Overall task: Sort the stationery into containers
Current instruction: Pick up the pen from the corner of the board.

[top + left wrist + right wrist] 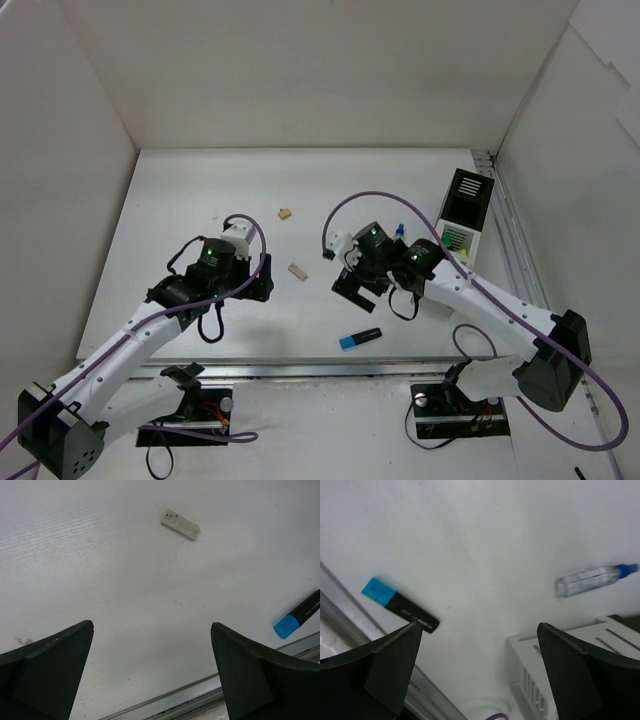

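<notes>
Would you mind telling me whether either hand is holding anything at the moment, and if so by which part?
Nothing is held: the left hand and the right hand both stand open and empty.

Bright, even light from above whitens the bench (200,200) and the walls (300,70), leaving only soft, faint shadows. The overhead view is sharp. In the right wrist view the glue bottle (592,579) and the blue highlighter (400,605) are smeared by blur. The left wrist view is crisp, its dark fingers (47,675) underexposed along the bottom edge
</notes>
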You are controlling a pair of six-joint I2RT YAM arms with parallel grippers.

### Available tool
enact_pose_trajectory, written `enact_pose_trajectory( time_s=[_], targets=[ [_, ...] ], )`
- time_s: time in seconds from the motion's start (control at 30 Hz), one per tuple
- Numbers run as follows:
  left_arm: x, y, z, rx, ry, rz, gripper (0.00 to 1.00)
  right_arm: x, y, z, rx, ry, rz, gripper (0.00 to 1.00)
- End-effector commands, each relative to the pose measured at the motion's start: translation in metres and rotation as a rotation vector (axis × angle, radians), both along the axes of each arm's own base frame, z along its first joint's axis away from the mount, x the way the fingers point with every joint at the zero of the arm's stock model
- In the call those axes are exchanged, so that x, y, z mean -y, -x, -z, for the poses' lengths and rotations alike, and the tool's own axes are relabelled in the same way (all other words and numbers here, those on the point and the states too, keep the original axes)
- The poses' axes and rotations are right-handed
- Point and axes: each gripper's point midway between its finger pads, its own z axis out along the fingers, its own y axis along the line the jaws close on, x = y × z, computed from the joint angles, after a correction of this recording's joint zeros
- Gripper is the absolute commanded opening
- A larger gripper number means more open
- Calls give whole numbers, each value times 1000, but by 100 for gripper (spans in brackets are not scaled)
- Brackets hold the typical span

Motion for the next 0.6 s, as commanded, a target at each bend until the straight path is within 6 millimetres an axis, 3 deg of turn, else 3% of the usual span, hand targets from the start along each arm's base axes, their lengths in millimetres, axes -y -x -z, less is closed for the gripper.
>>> enact_pose_trajectory(
  time_s=[0.0,0.03,0.07,0.13,0.3,0.57],
  targets=[
    [7,-7,-14,54,70,-6,100,-12,29,2,-53,-136,61,98],
    [6,-5,-11,46,65,-6,100,-15,49,20,-112,-123,14,98],
    [4,-5,-10,47,58,-13,99,-17,56,28,-140,-121,2,98],
    [2,-4,-7,37,51,-20,99,-40,76,37,-211,-136,-101,98],
    [-4,-1,-8,43,43,-44,99,-63,103,70,-344,-61,-183,98],
    [-9,0,-10,53,36,-59,100,-63,96,101,-328,102,-164,98]
  ],
)
